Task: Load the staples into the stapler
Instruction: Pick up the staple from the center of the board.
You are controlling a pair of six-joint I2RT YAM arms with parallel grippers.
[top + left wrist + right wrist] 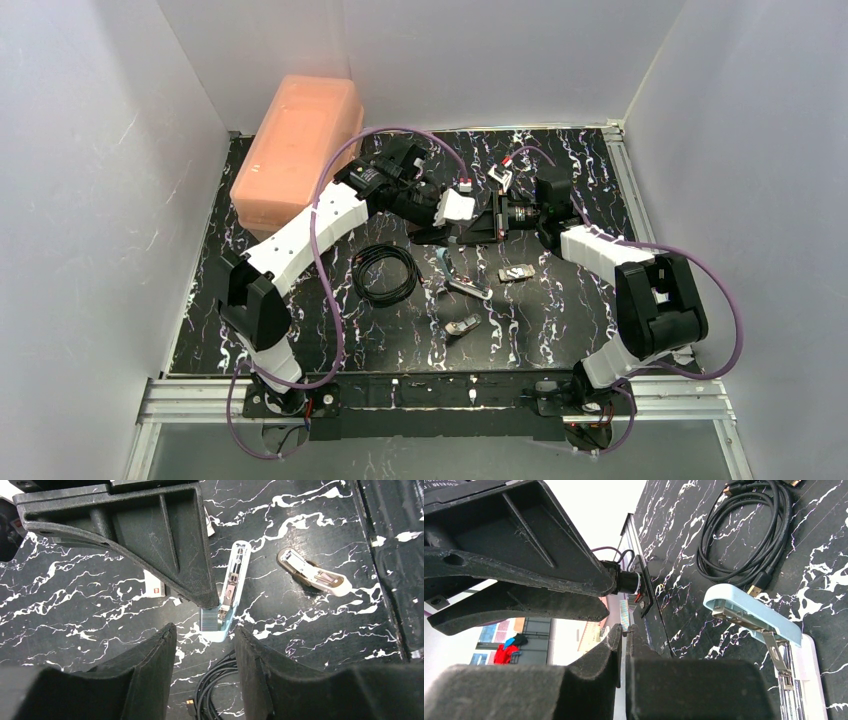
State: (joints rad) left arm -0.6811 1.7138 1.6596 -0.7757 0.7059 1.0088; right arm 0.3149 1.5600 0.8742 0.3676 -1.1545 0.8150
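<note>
left gripper (204,630): fingers apart, gripping nothing
right gripper (623,630): pinched narrow on the staples (624,612)
stapler (468,288): lying open on table (560,330), 6 o'clock of both grippers, top view

White walls (100,150) enclose a black, white-veined tabletop (560,330), seemingly marble-patterned.
</note>
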